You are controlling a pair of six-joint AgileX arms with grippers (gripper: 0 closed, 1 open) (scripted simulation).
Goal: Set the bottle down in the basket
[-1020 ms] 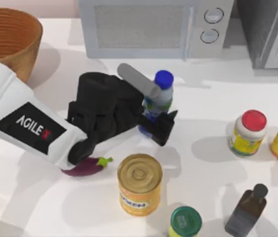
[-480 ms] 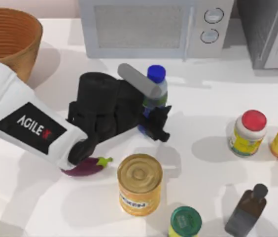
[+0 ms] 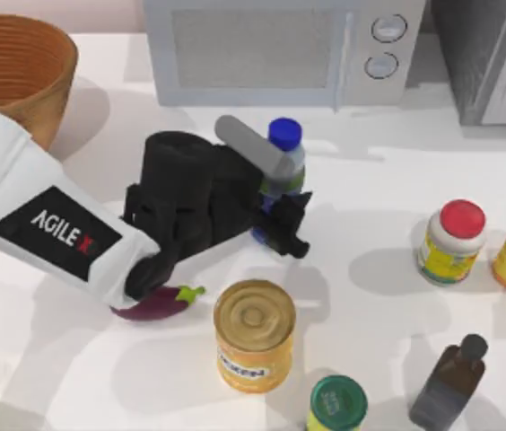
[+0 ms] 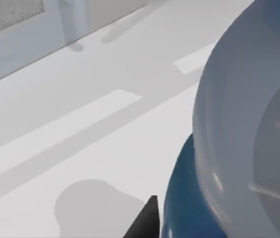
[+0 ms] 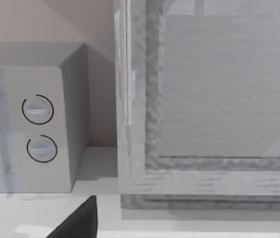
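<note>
One container matters here, the basket (image 3: 15, 67) at the table's far left corner; what I can see of its hollow looks bare, though its near part is cut off by the frame edge and my arm. My left gripper (image 3: 275, 211) is pinched on the bottle (image 3: 282, 171), which sits mid-table in front of the microwave (image 3: 280, 49), well apart from the basket. The bottle stands upright or nearly so, long axis vertical, blue cap toward the camera above; my left wrist view catches its clear wall and dark blue base (image 4: 189, 208) very close, so I cannot say whether the base touches the table (image 3: 370, 305). An eggplant (image 3: 159, 303) lies by my forearm, a yellow can (image 3: 253, 334) just to its right. My right gripper (image 5: 78, 220) is parked facing the microwave's dials, its finger spread untold.
</note>
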